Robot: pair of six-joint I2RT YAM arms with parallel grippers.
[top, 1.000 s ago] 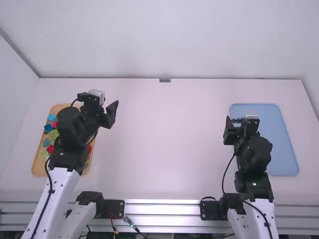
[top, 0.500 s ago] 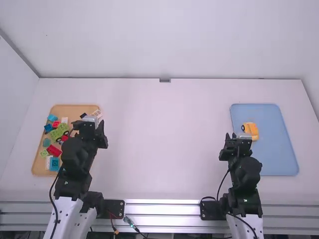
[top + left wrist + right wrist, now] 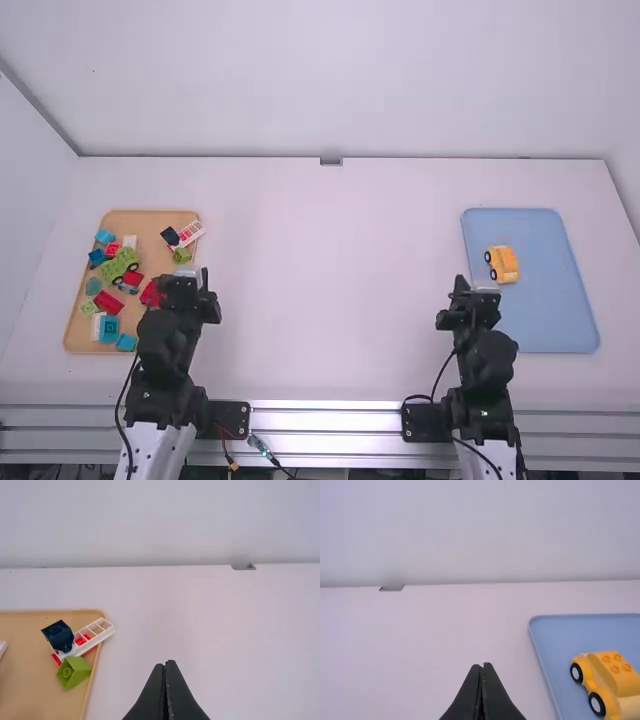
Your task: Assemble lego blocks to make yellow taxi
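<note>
Car (image 3: pixel 504 265) (one, yellow) sits on one blue tray (image 3: pixel 550 310), left gripper (image 3: pixel 205 277) and right gripper (image 3: pixel 460 284) both clenched

Yellow car (image 3: pixel 607 665): runs out of the right wrist view's edge, its far-side wheels hidden
Blue tray (image 3: pixel 578 335): near left corner behind the right arm (image 3: pixel 490 350)
Wooden tray (image 3: pixel 73 335): near right corner lost behind the left arm (image 3: pixel 160 360)
Red block (image 3: pixel 149 294): partly behind that arm's gripper (image 3: pixel 190 287) (I'd have to crane my neck)
White piece (image 3: pixel 2 647): cut off, kind unclear
</note>
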